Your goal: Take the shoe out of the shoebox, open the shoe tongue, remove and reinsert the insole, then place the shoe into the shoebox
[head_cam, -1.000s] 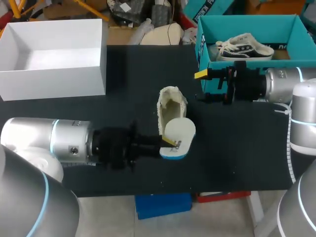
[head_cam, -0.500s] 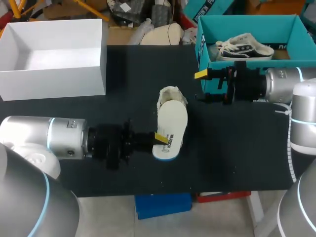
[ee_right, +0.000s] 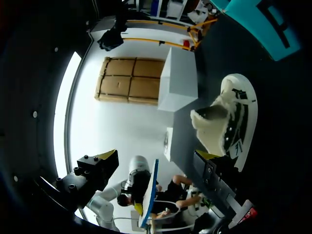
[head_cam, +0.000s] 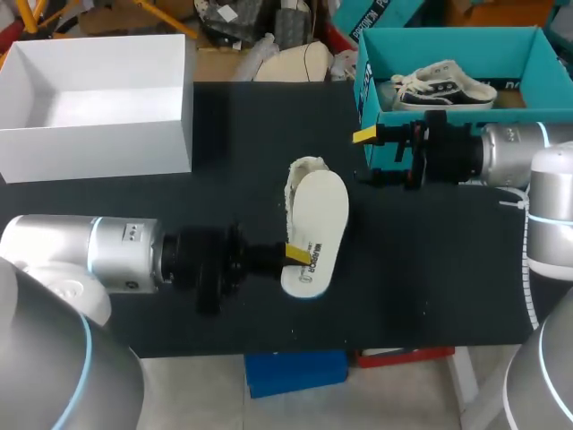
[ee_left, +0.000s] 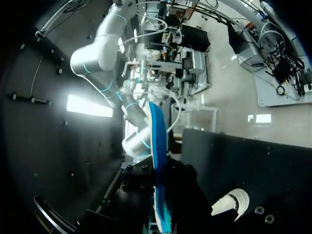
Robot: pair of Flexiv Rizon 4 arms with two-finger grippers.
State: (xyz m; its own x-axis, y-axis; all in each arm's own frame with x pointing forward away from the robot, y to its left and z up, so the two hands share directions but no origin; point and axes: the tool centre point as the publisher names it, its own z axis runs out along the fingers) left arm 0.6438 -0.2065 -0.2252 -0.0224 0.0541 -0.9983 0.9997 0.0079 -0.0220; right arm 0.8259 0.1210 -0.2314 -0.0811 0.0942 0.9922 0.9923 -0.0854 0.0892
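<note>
A cream shoe (head_cam: 304,172) lies on the black table, mostly hidden in the head view by its white, blue-edged insole (head_cam: 315,235). My left gripper (head_cam: 296,254) is shut on the insole's near end and holds it over the shoe. In the left wrist view the insole (ee_left: 158,146) stands edge-on between the fingers, with the shoe (ee_left: 231,204) beside it. My right gripper (head_cam: 365,135) hangs open next to the teal shoebox (head_cam: 373,100), empty. In the right wrist view the shoe (ee_right: 225,122) lies ahead of the right gripper (ee_right: 156,161), and the insole (ee_right: 148,194) shows edge-on.
A second shoe (head_cam: 443,85) with white laces sits inside the teal shoebox. An open white box (head_cam: 98,143) stands at the table's back left. The table's front edge runs just below my left arm.
My left gripper has turned and shifted the insole from the shoe's heel end until it lies lengthwise over the shoe. The right arm has kept still.
</note>
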